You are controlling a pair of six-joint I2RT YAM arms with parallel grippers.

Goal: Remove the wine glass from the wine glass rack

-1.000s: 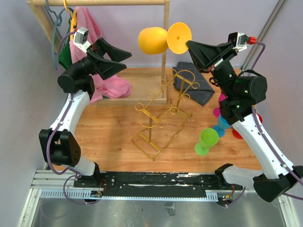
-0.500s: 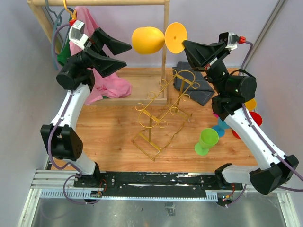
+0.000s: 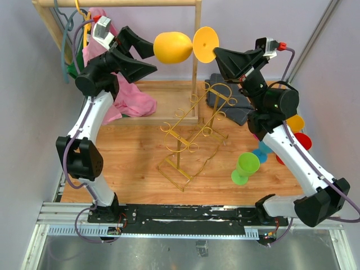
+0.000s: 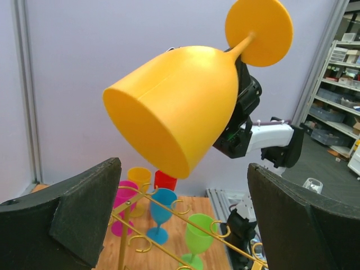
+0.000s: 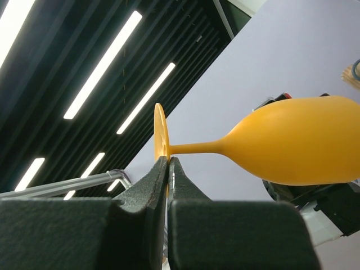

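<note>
Since a second ago the left gripper has risen, jaws spread wide near the bowl; the right gripper pinches the wine glass by its foot, aloft beyond the wine glass rack

No writing, label, brand mark or number can be read in any view. The wine glass just ahead of the left end effector has a plain surface. The shelves far beyond it to the right are too blurred for any lettering to be made out.
</note>
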